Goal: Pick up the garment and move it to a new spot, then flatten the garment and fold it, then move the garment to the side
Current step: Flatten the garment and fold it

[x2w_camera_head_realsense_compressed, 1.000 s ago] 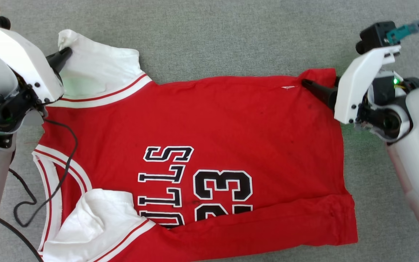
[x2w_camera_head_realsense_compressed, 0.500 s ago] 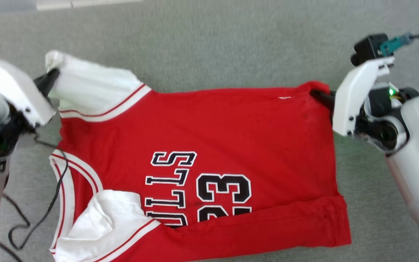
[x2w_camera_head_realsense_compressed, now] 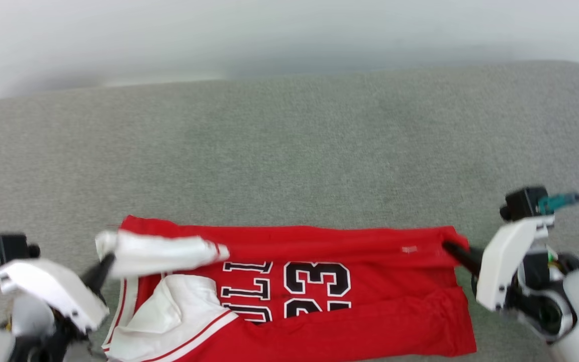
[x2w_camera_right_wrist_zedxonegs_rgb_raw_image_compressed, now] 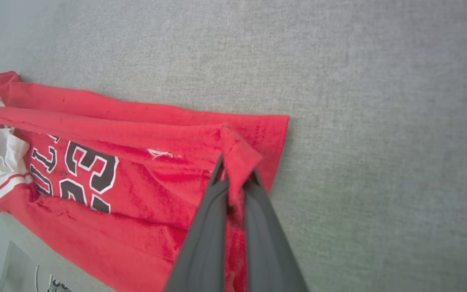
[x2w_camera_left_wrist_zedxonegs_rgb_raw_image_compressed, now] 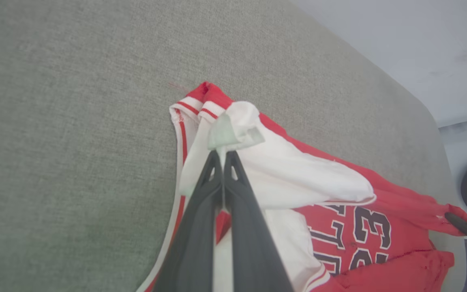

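Left gripper (x2w_camera_left_wrist_zedxonegs_rgb_raw_image_compressed: 222, 153) clenched on the tip of a white sleeve (x2w_camera_left_wrist_zedxonegs_rgb_raw_image_compressed: 298, 174) at 9 o'clock, right gripper (x2w_camera_right_wrist_zedxonegs_rgb_raw_image_compressed: 235, 170) clenched on a red corner at 3. Garment (x2w_camera_head_realsense_compressed: 370, 301) sits at 6 on grey surface (x2w_camera_head_realsense_compressed: 289, 151). Its lower edge is cut off, print (x2w_camera_head_realsense_compressed: 317, 279) half buried in folds, head view blurry.

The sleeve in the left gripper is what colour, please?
The sleeve is white, red-trimmed; left wrist view.

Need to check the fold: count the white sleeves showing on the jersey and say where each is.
2. One sleeve is pinched by the left gripper, held over the jersey; the other sleeve lies crumpled on the jersey's near side.
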Tool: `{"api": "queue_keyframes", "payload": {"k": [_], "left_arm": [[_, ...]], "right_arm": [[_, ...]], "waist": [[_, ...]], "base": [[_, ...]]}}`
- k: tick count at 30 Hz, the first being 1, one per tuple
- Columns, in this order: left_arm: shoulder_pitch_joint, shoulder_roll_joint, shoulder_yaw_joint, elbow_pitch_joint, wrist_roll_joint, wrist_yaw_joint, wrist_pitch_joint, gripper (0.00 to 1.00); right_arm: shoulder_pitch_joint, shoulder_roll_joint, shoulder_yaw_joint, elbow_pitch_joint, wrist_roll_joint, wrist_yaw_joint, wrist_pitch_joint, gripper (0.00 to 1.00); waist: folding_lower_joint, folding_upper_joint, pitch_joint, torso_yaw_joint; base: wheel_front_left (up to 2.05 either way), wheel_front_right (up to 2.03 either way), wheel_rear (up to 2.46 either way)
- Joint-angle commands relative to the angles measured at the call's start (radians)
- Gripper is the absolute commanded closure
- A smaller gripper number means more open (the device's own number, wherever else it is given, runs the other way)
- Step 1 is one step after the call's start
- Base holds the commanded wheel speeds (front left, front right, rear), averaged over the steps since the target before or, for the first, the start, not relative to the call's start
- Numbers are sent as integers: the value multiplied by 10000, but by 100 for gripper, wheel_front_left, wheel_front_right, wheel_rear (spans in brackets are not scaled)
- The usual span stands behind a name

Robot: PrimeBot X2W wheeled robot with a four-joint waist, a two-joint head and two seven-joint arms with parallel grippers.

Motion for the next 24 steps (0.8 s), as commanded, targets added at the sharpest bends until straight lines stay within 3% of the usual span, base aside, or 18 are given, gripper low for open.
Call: {"api": "queue_keyframes", "payload": {"k": [1,6,7,8,9,10,17,24], "left_arm": [[319,-15,8,-90,-69,93,-46,100],[1742,-233,-96,-329,-327,458,36,100],[1941,-283,-152,-297,-339,500,48,100],[2115,-363,-200,-250,-332,565,30,100],[2273,-430,-331,-207,-327,585,85,76],[2377,-468,-459,-167,-272,571,129,0],[2622,-696,-395,-332,485,216,-1384,0],[2447,-720,-452,-1043,2200,615,-3383,0]], "right_arm": [[333,-28,-102,-108,-40,-4,-5,100],[1701,247,-653,-411,-404,-4,84,100],[1941,345,-750,-405,-465,-4,139,62],[2152,444,-833,-446,-536,-4,142,0],[2305,542,-937,-485,-595,-4,88,0],[2469,598,-1006,-493,-687,-4,82,0],[3452,1166,-1547,-1201,-1047,-4,-566,0],[4104,1558,-2535,-2621,-1371,-4,-996,0]], "waist": [[2,0,-260,200],[2,0,-477,256],[2,0,-524,252],[2,0,-545,246],[2,0,-563,235],[2,0,-592,226],[2,0,-958,68],[2,0,-1391,-97]], "base": [[0,0,0],[0,0,0],[0,0,0],[0,0,0],[0,0,0],[0,0,0],[0,0,0],[0,0,0]]}}
